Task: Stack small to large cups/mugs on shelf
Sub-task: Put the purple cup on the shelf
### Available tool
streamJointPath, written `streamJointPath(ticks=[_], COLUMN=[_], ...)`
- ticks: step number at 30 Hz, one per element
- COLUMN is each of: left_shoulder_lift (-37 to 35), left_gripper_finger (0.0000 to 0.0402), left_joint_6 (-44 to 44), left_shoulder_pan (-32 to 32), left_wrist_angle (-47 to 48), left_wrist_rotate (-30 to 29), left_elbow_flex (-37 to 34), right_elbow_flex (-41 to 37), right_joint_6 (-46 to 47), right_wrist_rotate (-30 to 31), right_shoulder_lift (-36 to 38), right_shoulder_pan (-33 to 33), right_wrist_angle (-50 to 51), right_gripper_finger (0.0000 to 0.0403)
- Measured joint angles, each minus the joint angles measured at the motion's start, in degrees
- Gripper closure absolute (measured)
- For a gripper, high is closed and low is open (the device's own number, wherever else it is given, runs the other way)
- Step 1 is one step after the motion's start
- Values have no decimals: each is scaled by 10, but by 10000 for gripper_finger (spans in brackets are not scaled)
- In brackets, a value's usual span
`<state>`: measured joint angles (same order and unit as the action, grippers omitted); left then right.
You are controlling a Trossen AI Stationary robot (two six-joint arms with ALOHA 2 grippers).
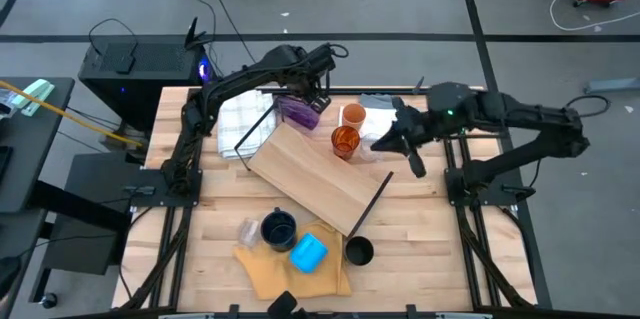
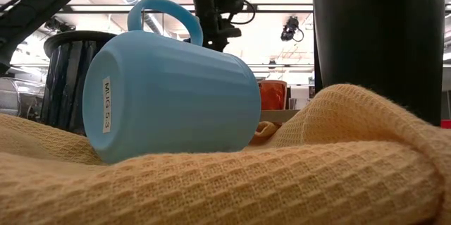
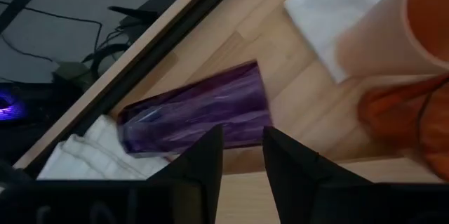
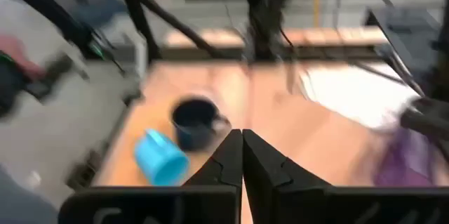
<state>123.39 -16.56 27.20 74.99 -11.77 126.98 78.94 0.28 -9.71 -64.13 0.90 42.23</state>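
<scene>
Lying on the yellow cloth (image 2: 338, 161), the bright blue mug (image 2: 169, 94) reads "MUG 53"; right jaws clenched, left unclear.

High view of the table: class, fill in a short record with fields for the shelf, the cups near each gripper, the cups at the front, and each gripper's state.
shelf: light-wood board lying askew mid-table
left gripper: over the purple tumbler, which lies on its side; fingers slightly apart, not gripping
right gripper: shut, empty, beside the amber cup
behind amber cup: light orange cup
front: navy mug, bright blue mug on its side on a yellow cloth, black cup
</scene>
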Motion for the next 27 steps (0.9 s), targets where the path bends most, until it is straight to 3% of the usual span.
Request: streamJointPath(ticks=[8,18,27], left_shoulder_lift=[0,15,68], left_gripper_finger=[294,279,227], left_joint_6=[8,-17,-1], left_shoulder_pan=[-4,-7,-11], left_wrist_angle=[-4,-58,-43], left_wrist_rotate=[0,-2,9], left_elbow_flex=[0,0,0], right_elbow_flex=[125,127,127], right_joint_6=[-21,57,80], right_wrist_rotate=[18,84,99], right_shoulder_lift=[-28,56,67], right_shoulder_pan=[21,21,21], right_wrist_angle=[153,157,157], right_gripper_finger=[394,394,389])
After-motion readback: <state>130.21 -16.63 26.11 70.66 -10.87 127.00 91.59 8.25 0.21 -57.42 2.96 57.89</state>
